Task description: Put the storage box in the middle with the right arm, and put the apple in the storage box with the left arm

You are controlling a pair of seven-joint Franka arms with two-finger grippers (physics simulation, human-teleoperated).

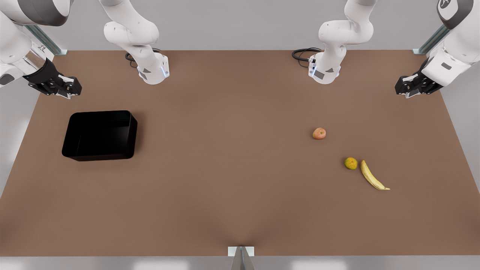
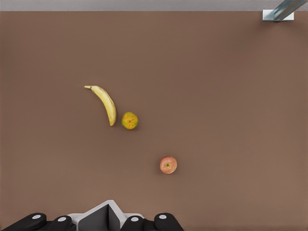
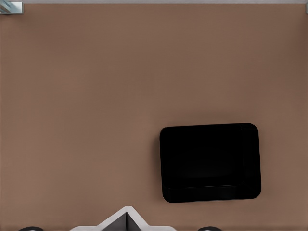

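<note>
Apple (image 1: 319, 133) sits alone on bare table (image 1: 225, 168), open all round; citrus (image 1: 351, 163) and banana (image 1: 371, 176) nearby, probably no obstruction. Table middle free; storage box (image 1: 100, 135) unobstructed.

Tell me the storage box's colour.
Glossy black storage box, clearest in the front view.

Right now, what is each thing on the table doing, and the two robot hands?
Glossy black storage box: empty, upright, front view's left.
Red-orange apple: loose on table.
Yellow-green citrus: beside banana.
Yellow banana: lying flat.
Left gripper: waiting, raised.
Right gripper: waiting, raised.
</note>
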